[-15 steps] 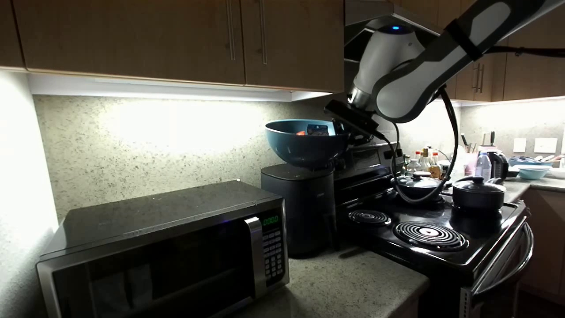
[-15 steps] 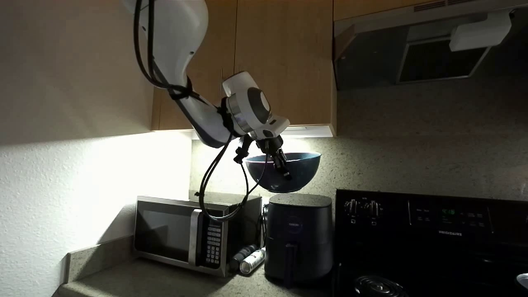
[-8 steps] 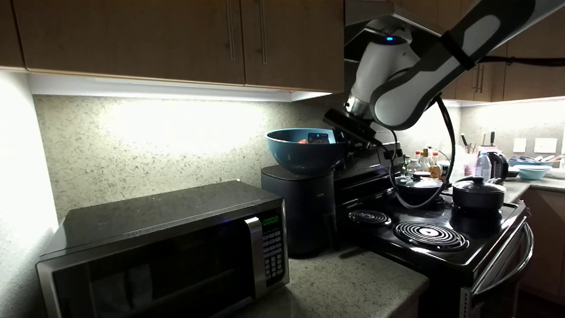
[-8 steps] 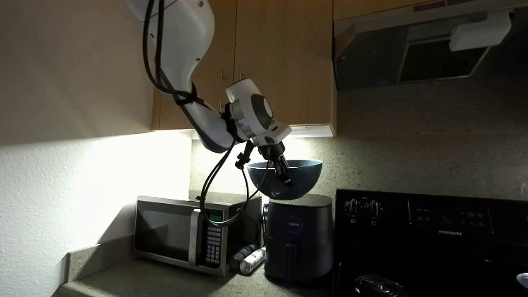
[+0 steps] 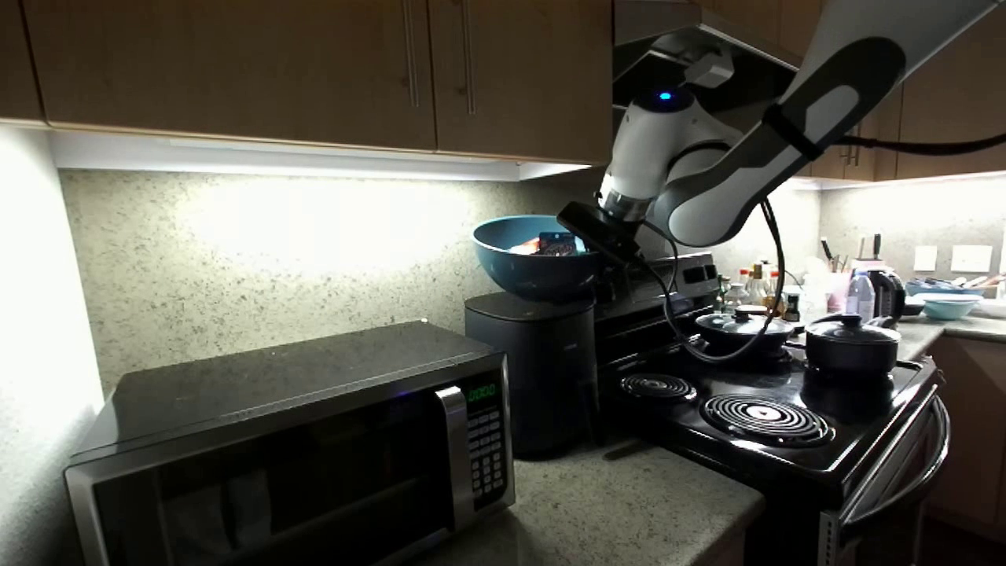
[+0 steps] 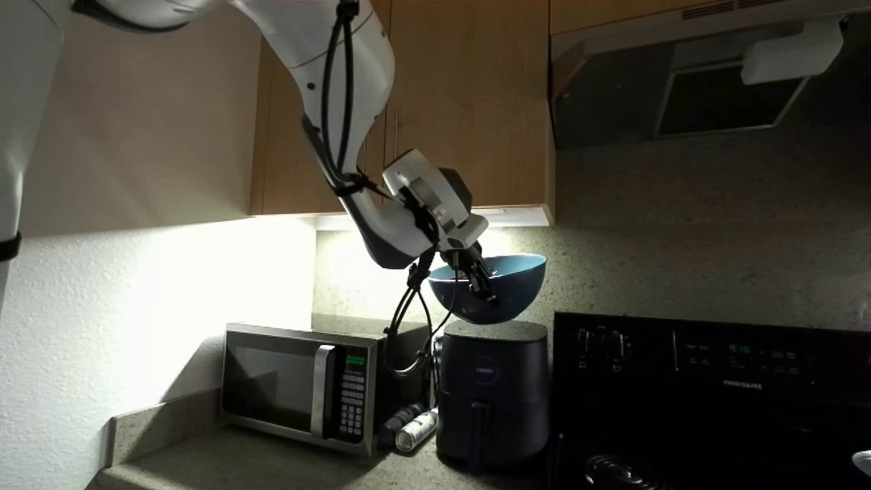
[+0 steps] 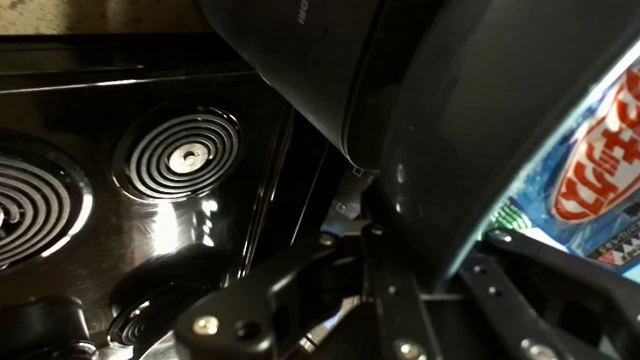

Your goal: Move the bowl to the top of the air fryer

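The claw (image 7: 432, 237) is pinched closed on the wall of the bowl (image 6: 522, 292), one of its fingers (image 7: 385, 270) outside the rim and its mate inside. Wide and blue, the bowl tilts, dipping on the claw's side; in it lie a blue packet (image 7: 595, 175) with red lettering, seen in the wrist view, and a dark packet (image 5: 558, 245), seen in an exterior view. In both exterior views its base is over the top of the air fryer (image 6: 490, 408) (whether the two touch, I cannot tell). The air fryer stands upright on the tabletop (image 5: 613, 503), between the microwave (image 6: 272, 371) and the stove (image 5: 747, 377). Beside it, in an exterior view, a dark canister (image 6: 403, 420) and a silvery can (image 6: 417, 431) lie side by side. Farther out, a lidded pot (image 5: 851, 350) and a lidded pan (image 5: 739, 334) sit on the stove, with bottles (image 5: 774, 300) and a pale dish (image 5: 949, 307) beyond.
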